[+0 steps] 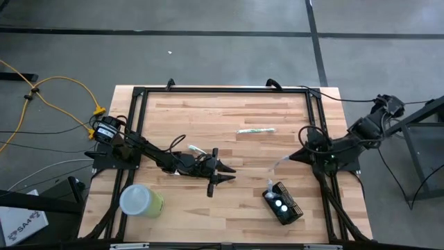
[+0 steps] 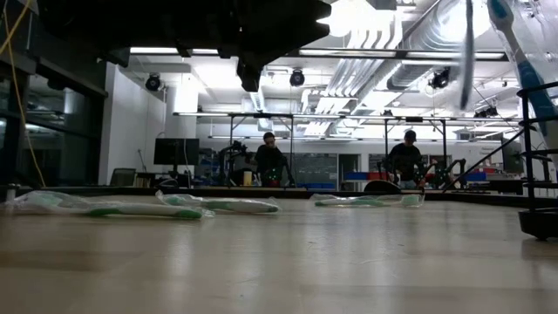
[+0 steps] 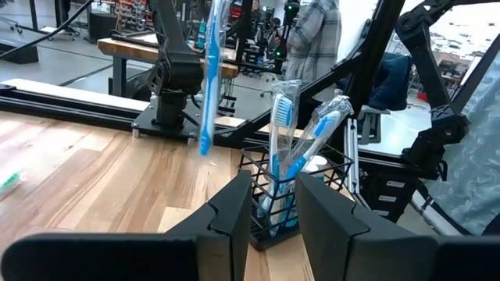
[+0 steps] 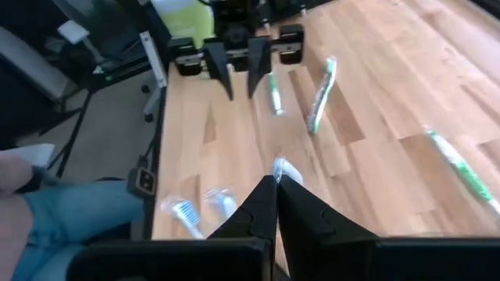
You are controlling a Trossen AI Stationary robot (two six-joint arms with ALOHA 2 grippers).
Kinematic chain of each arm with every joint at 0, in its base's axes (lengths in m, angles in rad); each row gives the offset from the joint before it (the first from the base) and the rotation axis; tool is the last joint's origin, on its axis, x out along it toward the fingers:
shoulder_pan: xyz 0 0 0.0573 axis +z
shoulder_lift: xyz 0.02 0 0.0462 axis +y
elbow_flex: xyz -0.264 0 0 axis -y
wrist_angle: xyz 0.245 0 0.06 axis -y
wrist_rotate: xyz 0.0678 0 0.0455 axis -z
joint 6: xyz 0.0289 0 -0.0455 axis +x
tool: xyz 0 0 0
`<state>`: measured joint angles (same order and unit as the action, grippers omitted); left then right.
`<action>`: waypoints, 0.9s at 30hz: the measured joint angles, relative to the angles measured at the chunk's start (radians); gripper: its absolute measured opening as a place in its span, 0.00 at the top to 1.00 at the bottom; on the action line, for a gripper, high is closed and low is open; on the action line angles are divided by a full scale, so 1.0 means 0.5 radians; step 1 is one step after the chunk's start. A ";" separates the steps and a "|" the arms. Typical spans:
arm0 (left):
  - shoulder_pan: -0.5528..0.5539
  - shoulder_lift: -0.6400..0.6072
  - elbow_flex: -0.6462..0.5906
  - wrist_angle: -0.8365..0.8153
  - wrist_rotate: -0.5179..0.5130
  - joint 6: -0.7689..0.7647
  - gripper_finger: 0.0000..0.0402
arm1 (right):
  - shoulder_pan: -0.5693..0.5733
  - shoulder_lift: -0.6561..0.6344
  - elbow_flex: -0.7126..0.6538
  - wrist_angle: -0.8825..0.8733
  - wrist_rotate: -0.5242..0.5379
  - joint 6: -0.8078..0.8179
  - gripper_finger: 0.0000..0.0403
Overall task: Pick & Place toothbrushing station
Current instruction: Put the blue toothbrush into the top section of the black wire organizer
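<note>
A lime-green cup with a whitish lid lies near the wooden bench's front left corner. Beside it, toward the middle, the left gripper hovers with jaws released and empty. A green wrapped toothbrush lies mid-bench. The small black wire-mesh toothbrushing station, with two blue toothbrushes upright in it, stands near the front right corner. The right gripper, above it, has jaws clenched on a wrapped blue-and-white toothbrush.
</note>
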<state>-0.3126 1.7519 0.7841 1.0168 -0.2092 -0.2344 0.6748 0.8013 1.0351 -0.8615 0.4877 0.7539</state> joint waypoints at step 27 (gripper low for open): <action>0.000 0.000 0.000 0.055 -0.002 -0.019 0.76 | 0.387 0.000 0.000 0.082 -0.092 0.287 0.99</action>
<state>-0.3126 1.7519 0.7841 1.0442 -0.2100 -0.2440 0.8684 0.8013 1.0351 -0.8205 0.4417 0.8974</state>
